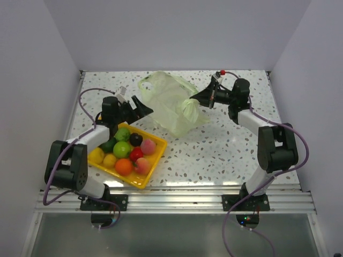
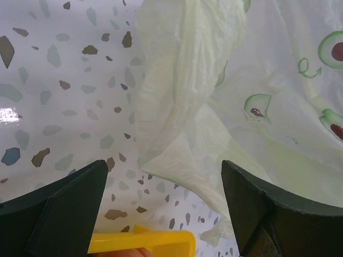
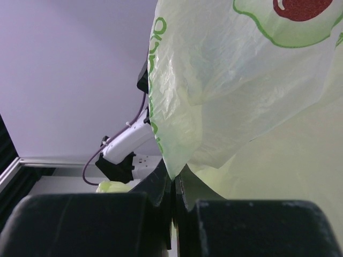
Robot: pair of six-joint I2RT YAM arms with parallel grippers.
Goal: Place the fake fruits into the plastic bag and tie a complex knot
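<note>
The plastic bag (image 1: 170, 101), pale green with avocado prints, is held up over the back middle of the table. My right gripper (image 1: 193, 99) is shut on a bunched edge of it; in the right wrist view the jaws (image 3: 174, 184) pinch the film of the bag (image 3: 241, 80). My left gripper (image 1: 143, 105) stands open just left of the bag. In the left wrist view, only a fold of the bag (image 2: 187, 134) lies ahead of that gripper (image 2: 163, 198), untouched. Several fake fruits (image 1: 122, 149) fill the yellow tray (image 1: 140, 181). No knot shows.
The tray's corner (image 2: 155, 241) lies under the left gripper. White walls close the speckled table (image 1: 225, 150) on three sides. The left arm (image 3: 126, 142) shows beyond the bag in the right wrist view.
</note>
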